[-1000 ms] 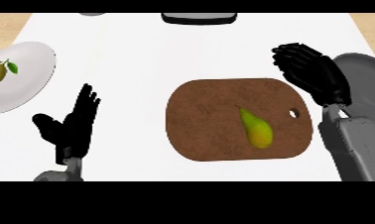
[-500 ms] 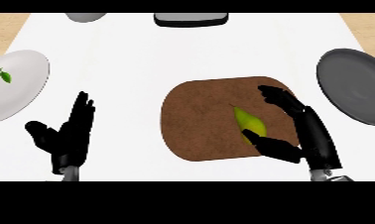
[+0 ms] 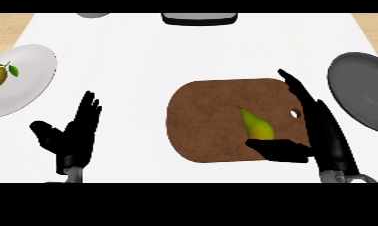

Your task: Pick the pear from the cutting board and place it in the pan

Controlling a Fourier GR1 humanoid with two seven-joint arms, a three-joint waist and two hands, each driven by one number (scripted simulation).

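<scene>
A yellow-green pear (image 3: 256,124) lies on the brown cutting board (image 3: 210,122), right of the board's middle. My right hand (image 3: 319,130) stands just right of the pear, fingers straight along its far side and the thumb reaching under its lower end; the hand is open and not closed on the fruit. The dark grey pan (image 3: 358,89) shows at the right edge, partly cut off. My left hand (image 3: 72,137) rests open at the lower left, fingers up.
A white plate (image 3: 29,77) holding a small fruit (image 3: 6,71) sits at the left edge. A dark rectangular object (image 3: 199,18) and a grey round object (image 3: 93,15) lie along the counter's far edge.
The right hand has come down from the board's upper right to beside the pear, with the thumb now under its lower end. The arm has moved off the pan, leaving it in clear view at the right.
</scene>
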